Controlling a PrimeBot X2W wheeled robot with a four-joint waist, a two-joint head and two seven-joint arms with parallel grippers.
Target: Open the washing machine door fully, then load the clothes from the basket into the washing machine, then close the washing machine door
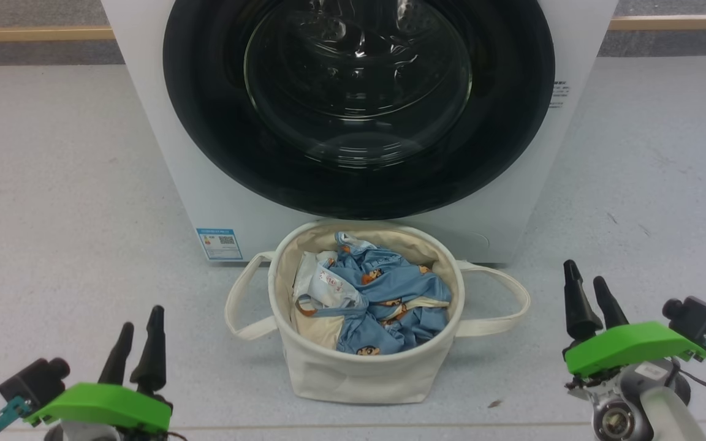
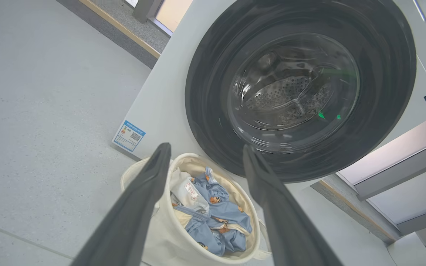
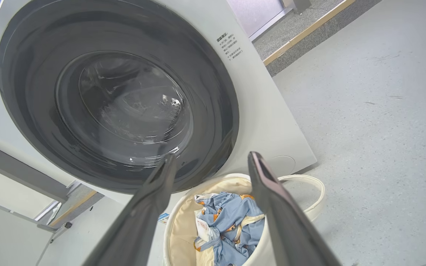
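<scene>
**Both jaws wide and empty, door shut, clothes in the basket**

I had both grippers low, with nothing in either. The left gripper [image 1: 141,321] had its jaws spread wide with only air between them, and the right gripper [image 1: 584,275] was the same, jaws wide and holding nothing. Between the two grippers, a little ahead of their tips, the basket [image 1: 359,373] sat on the grey floor [image 1: 53,184], apart from both. The clothes [image 1: 383,294] lay heaped inside it: light-blue cloth with brown-orange cartoon figures, and a white piece bunched on the side nearer the left jaws. One loop handle [image 1: 239,306] hung out toward the left gripper and the other toward the right, neither touched.

Further ahead of both sets of jaws stood the washing machine [image 1: 163,153], its white front just behind the basket's far rim. The washing machine door [image 1: 359,92] was shut against that front, a glossy black rim round a clear glass bowl. In my left wrist view the perforated steel drum [image 2: 287,96] showed through the glass above the fingertips. A blue QR sticker [image 1: 219,244] sat low on the front, on the left jaws' side of the basket
</scene>
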